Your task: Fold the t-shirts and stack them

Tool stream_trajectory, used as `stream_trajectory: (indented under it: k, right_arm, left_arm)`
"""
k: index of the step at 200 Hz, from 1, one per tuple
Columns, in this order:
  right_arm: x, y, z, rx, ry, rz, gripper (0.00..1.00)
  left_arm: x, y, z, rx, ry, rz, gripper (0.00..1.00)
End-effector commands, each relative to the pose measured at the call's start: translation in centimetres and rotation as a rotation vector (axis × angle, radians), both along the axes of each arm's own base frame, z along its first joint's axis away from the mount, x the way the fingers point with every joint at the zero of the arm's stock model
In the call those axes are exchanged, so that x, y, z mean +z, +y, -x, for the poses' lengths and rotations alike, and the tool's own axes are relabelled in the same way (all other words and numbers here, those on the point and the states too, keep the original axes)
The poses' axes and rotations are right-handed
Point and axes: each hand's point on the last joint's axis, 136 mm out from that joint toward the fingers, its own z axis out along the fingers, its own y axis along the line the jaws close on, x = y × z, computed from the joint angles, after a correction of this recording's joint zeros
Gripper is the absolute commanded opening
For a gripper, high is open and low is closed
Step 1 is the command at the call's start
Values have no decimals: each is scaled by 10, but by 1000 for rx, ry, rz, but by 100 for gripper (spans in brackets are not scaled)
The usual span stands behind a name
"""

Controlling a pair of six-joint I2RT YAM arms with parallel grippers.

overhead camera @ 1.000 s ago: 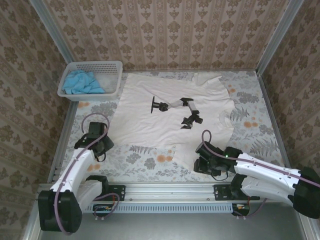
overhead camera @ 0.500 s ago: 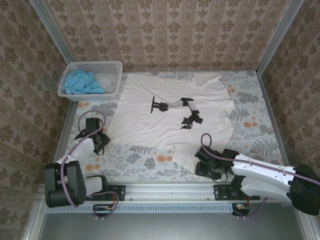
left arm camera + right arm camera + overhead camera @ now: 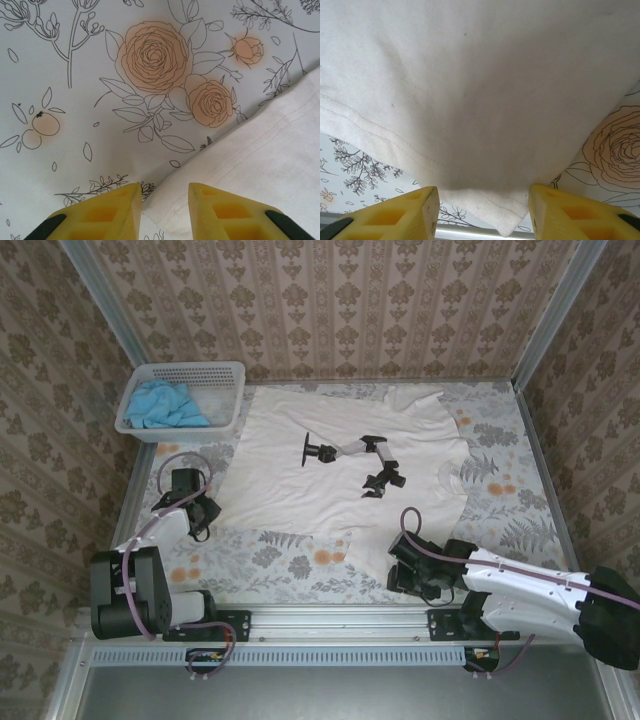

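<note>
A cream-white t-shirt [image 3: 290, 470] lay spread flat across the middle of the flowered table [image 3: 290, 558] as two robot arms lined up on its near edge, apparently for a first fold. The left gripper [image 3: 165, 192], its yellow fingers a narrow gap apart, sat low over the shirt's left corner. The stitched hem reached just into that gap, with nothing visibly pinched. The right gripper [image 3: 483, 190], jaws wide, straddled the tip of the near sleeve, which pointed between its fingers. A sky-blue t-shirt [image 3: 165, 405] lay bunched in the white basket [image 3: 232, 370] at the table's far left corner. To fold cleanly, each gripper would likely need to press down to the tabletop and take a good depth of cloth, not merely the tip, before closing. Both should then lift together and carry the edge evenly toward the far side, keeping the cloth taut between them so that it does not sag, twist or slip free.
</note>
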Motion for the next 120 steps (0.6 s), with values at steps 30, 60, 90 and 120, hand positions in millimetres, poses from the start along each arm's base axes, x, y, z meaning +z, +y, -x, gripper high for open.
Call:
stream_trajectory:
  k: [30, 60, 90, 120]
  right_arm:
    - [-7, 0, 13, 11, 59, 7, 52]
    - [-9, 0, 15, 14, 67, 21, 53]
    - [-9, -5, 18, 17, 76, 50, 52]
    - [-6, -10, 21, 13, 80, 69, 50]
  left_arm:
    - [-7, 2, -8, -12, -6, -10, 31]
    - [-13, -4, -14, -42, -6, 17, 30]
    - [-15, -2, -16, -45, -3, 10, 25]
    - [-15, -3, -16, -51, -5, 7, 15]
